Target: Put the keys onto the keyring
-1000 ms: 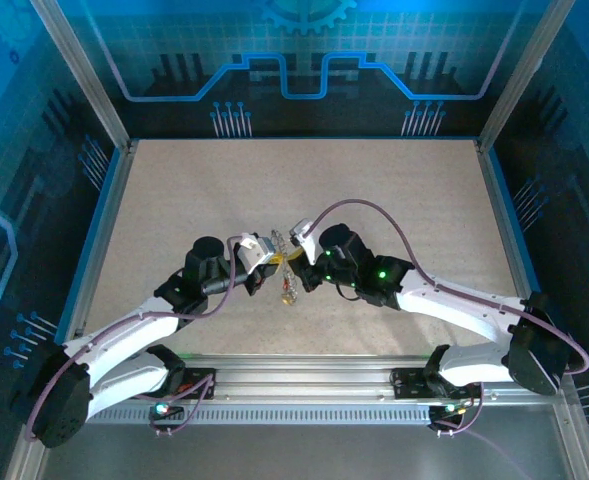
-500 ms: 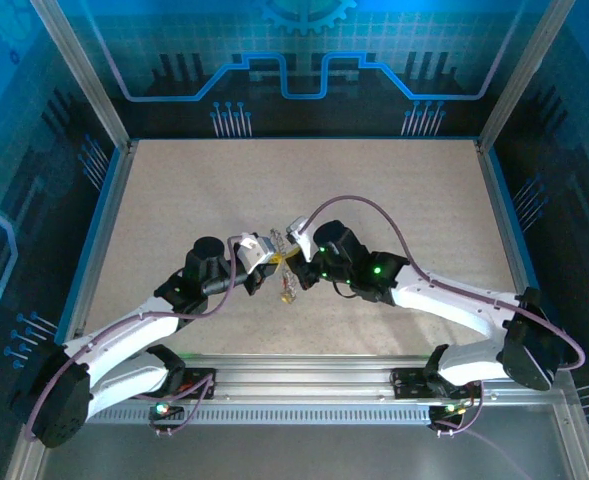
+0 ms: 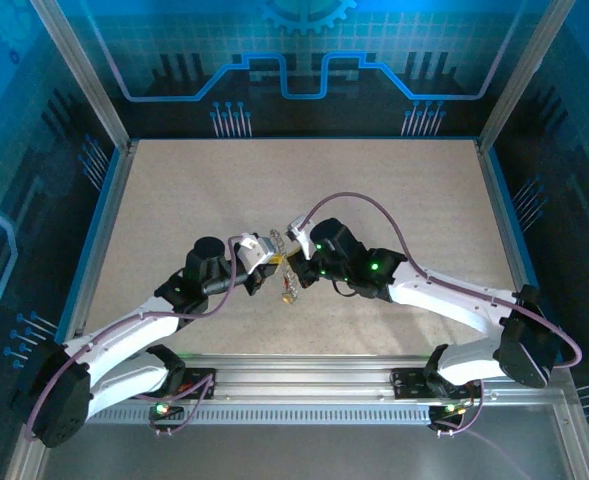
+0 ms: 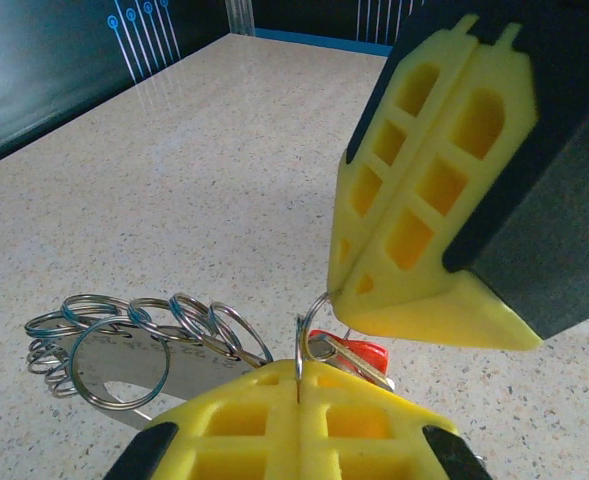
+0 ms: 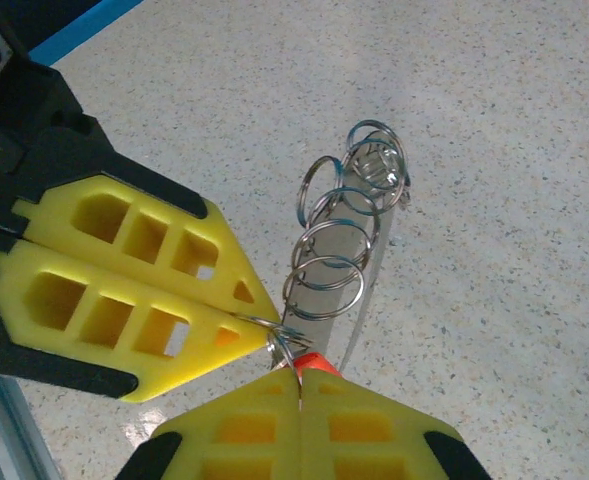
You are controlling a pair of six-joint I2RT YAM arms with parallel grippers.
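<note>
Top cam: my L gripper & R gripper meet tip to tip, both clenched; keys hang just beside the tips, near side.
L wrist: my fingers pinch the keyring, red key just behind.
R wrist: same keyring in my seam, chain of rings beyond.

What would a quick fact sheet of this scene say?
left hand: shut, pinching a thin ring
right hand: shut, tip to tip with the left hand, pinching the same ring
red key: at the ring, between the two hands
ring chain: row of linked rings beside the pinched ring
metal tag: flat, under the ring chain
table: pale, speckled
</note>
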